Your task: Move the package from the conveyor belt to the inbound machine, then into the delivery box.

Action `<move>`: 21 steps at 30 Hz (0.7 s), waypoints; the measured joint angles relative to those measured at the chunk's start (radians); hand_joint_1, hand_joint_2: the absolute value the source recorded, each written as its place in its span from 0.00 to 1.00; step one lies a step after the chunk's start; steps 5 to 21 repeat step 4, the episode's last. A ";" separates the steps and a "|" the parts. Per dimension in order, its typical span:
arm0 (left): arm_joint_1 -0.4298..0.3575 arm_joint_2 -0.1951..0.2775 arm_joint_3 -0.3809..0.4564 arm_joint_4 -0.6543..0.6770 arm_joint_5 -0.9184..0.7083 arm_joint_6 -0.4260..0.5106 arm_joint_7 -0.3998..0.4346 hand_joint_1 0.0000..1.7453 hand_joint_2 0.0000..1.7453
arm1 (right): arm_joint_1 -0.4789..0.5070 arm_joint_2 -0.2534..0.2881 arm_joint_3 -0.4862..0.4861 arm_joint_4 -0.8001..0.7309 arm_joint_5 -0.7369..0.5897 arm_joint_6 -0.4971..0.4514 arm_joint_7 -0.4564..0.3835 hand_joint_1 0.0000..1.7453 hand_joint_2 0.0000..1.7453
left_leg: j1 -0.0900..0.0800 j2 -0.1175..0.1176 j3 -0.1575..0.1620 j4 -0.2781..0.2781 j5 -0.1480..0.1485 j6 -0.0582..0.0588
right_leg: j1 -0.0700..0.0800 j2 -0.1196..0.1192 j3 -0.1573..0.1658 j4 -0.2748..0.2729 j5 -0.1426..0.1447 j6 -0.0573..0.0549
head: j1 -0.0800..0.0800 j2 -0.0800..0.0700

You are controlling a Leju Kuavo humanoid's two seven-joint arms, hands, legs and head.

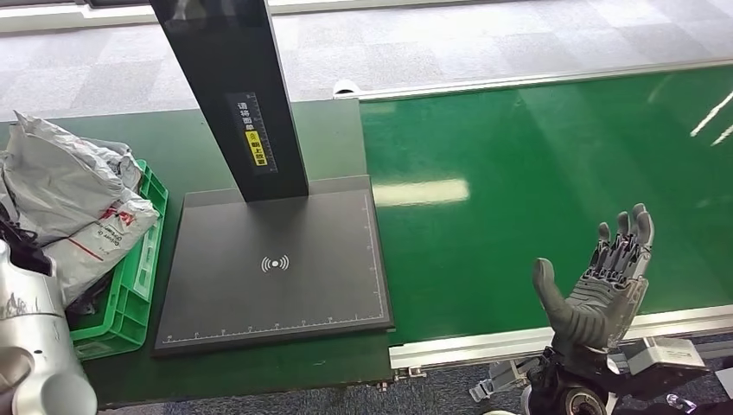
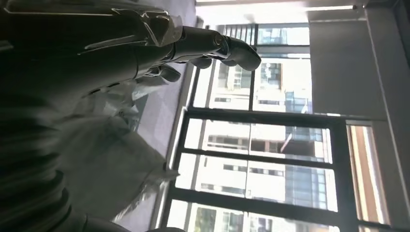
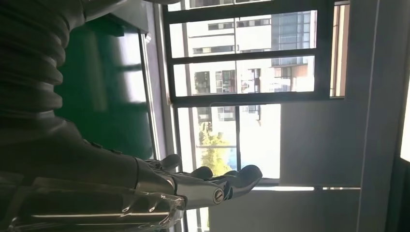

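Several grey plastic packages lie piled in the green delivery crate at the far left. The inbound machine's black plate with a scan mark lies beside it, under a black post. My right hand is raised over the front edge of the green conveyor belt, palm toward the machine, fingers spread and holding nothing. In the right wrist view, the right hand has its fingers stretched out. My silver left forearm is beside the crate. The left hand hovers with fingers extended above a grey package.
The belt's metal frame runs along the front. A dark green tabletop surrounds the machine. Grey carpet floor lies beyond the belt. Large windows are in the wrist views.
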 joint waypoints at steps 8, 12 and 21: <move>0.240 -0.097 -0.145 -0.244 0.173 -0.111 0.019 0.00 1.00 | -0.017 -0.005 0.014 0.047 -0.065 0.098 0.065 0.00 1.00 | -0.002 -0.001 0.000 0.000 -0.001 0.000 | -0.003 -0.001 0.001 -0.001 -0.001 0.001 | 0.000 0.000; 0.240 -0.097 -0.145 -0.244 0.173 -0.111 0.019 0.00 1.00 | -0.017 -0.005 0.014 0.047 -0.065 0.098 0.065 0.00 1.00 | -0.002 -0.001 0.000 0.000 -0.001 0.000 | -0.003 -0.001 0.001 -0.001 -0.001 0.001 | 0.000 0.000; 0.240 -0.097 -0.145 -0.244 0.173 -0.111 0.019 0.00 1.00 | -0.017 -0.005 0.014 0.047 -0.065 0.098 0.065 0.00 1.00 | -0.002 -0.001 0.000 0.000 -0.001 0.000 | -0.003 -0.001 0.001 -0.001 -0.001 0.001 | 0.000 0.000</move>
